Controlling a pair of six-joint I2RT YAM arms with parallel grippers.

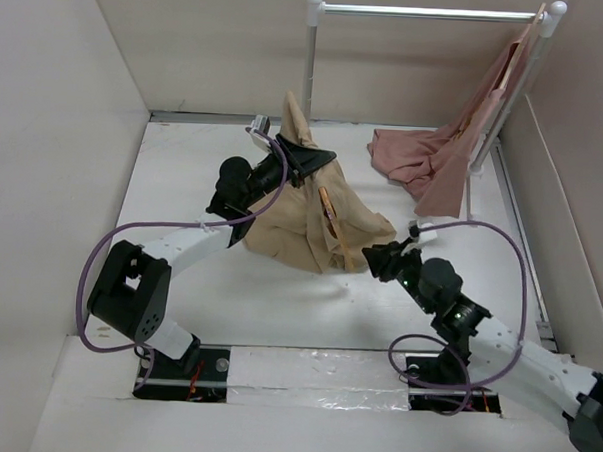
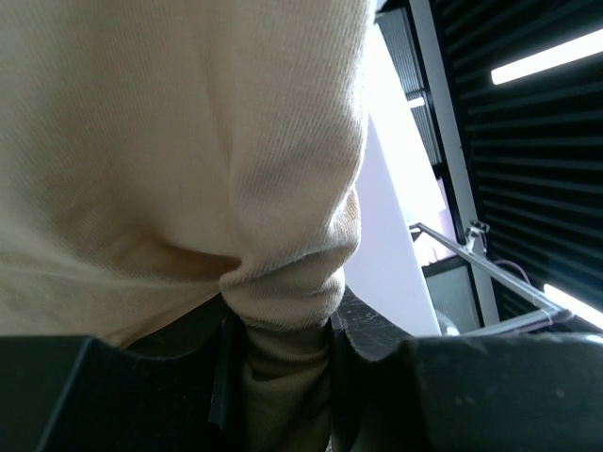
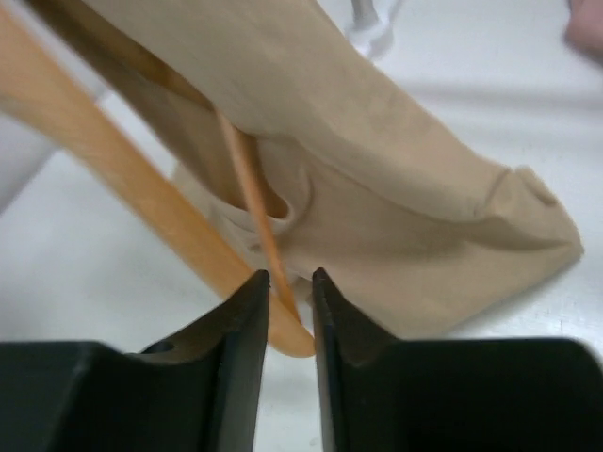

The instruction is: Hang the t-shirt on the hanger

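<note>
The tan t-shirt (image 1: 311,226) is lifted off the table in a peak, its lower part spread on the white surface. My left gripper (image 1: 302,164) is shut on a bunched fold near the top; in the left wrist view the cloth (image 2: 188,141) fills the left and middle of the frame and is pinched between the jaws of this gripper (image 2: 283,315). The wooden hanger (image 3: 113,174) runs inside the shirt (image 3: 405,169), and a short piece of it (image 1: 328,202) shows from above. My right gripper (image 1: 372,257) is at the shirt's lower right. Seen from its own wrist, this gripper (image 3: 285,275) is slightly open at the hanger's end and thin bar.
A dusty-pink garment (image 1: 424,161) hangs from the silver rail (image 1: 431,11) at the back right and trails onto the table. The rail's white posts (image 1: 310,56) stand behind the shirt. Beige walls enclose the left, back and right. Purple cables loop off both arms.
</note>
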